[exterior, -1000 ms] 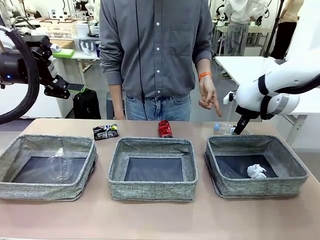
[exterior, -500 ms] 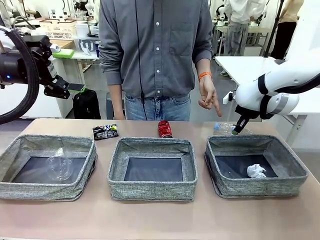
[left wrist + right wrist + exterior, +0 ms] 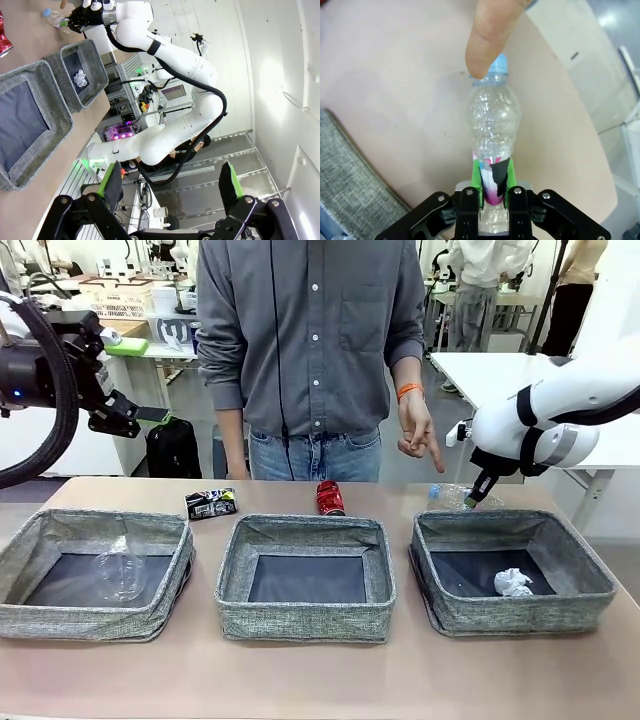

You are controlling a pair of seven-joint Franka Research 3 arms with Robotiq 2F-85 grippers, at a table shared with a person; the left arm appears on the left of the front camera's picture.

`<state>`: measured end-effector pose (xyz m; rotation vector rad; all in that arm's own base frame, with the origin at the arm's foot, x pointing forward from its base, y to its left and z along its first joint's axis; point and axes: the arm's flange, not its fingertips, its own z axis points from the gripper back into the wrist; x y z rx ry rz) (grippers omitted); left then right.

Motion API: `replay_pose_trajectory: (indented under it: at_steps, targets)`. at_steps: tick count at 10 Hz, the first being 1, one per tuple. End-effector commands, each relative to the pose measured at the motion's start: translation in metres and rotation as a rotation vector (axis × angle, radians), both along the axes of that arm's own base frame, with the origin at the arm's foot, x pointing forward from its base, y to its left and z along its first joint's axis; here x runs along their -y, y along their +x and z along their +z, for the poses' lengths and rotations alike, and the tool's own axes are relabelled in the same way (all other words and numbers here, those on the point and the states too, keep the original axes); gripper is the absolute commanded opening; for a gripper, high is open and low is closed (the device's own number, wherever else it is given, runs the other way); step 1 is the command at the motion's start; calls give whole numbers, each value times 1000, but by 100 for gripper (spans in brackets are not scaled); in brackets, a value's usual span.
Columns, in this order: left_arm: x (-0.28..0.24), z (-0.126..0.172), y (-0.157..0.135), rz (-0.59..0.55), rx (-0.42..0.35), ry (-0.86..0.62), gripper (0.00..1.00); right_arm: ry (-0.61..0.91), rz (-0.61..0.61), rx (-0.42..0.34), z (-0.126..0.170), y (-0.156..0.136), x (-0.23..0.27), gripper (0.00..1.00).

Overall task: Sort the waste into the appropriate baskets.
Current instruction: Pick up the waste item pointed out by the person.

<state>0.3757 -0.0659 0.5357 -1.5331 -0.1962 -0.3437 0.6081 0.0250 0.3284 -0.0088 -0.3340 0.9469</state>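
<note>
A clear plastic bottle [image 3: 492, 120] lies on the table behind the right basket [image 3: 520, 615]. My right gripper [image 3: 492, 180] is shut on its labelled lower part. A person's fingertip [image 3: 490, 35] points at the blue cap. From the front, the bottle [image 3: 448, 496] sits by my right gripper [image 3: 483, 490]. My left gripper [image 3: 143, 380] hangs open and empty, high at the far left, also in the left wrist view [image 3: 170, 182]. A clear plastic cup [image 3: 120, 570] lies in the left basket [image 3: 100, 623]. A crumpled white paper ball [image 3: 513, 583] is in the right basket. The middle basket [image 3: 305, 615] holds nothing.
A crushed red can [image 3: 329, 497] and a crushed black printed wrapper [image 3: 210, 503] lie on the table behind the baskets. The person [image 3: 310, 340] stands at the far edge, one hand [image 3: 418, 435] pointing down at the bottle. Bare table runs in front of the baskets.
My right arm has shifted slightly at the bottle, and its fingers have worked on the bottle and closed on it. The left arm and the person's hand have stayed put.
</note>
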Motion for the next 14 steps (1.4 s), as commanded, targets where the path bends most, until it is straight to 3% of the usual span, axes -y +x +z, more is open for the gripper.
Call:
replay_pose_trajectory:
  at_steps: [1, 3, 6, 8, 9, 10, 12, 13, 14]
  targets:
    - [2, 5, -2, 6, -10, -17, 99, 32, 28, -24, -5, 0, 9, 0]
    - [2, 5, -2, 6, -10, -17, 99, 8, 36, 10, 14, -4, 15, 0]
    - [2, 5, -2, 6, -10, -17, 99, -151, 79, 198, 122, -38, 37, 0]
    - [2, 5, -2, 6, -10, -17, 99, -173, 40, 98, 191, -83, 31, 0]
    - [2, 5, -2, 6, -10, -17, 99, -81, -27, -11, 218, -113, 14, 0]
    - [2, 5, -2, 6, -10, -17, 99, 6, -138, 29, 240, -146, -15, 0]
    - [2, 5, -2, 6, -10, -17, 99, -21, 11, 114, 256, -210, -76, 0]
    - [2, 5, -2, 6, -10, -17, 99, -28, 102, 172, 255, -230, -104, 0]
    - [2, 5, -2, 6, -10, -17, 99, -40, 254, 160, 248, -238, -124, 0]
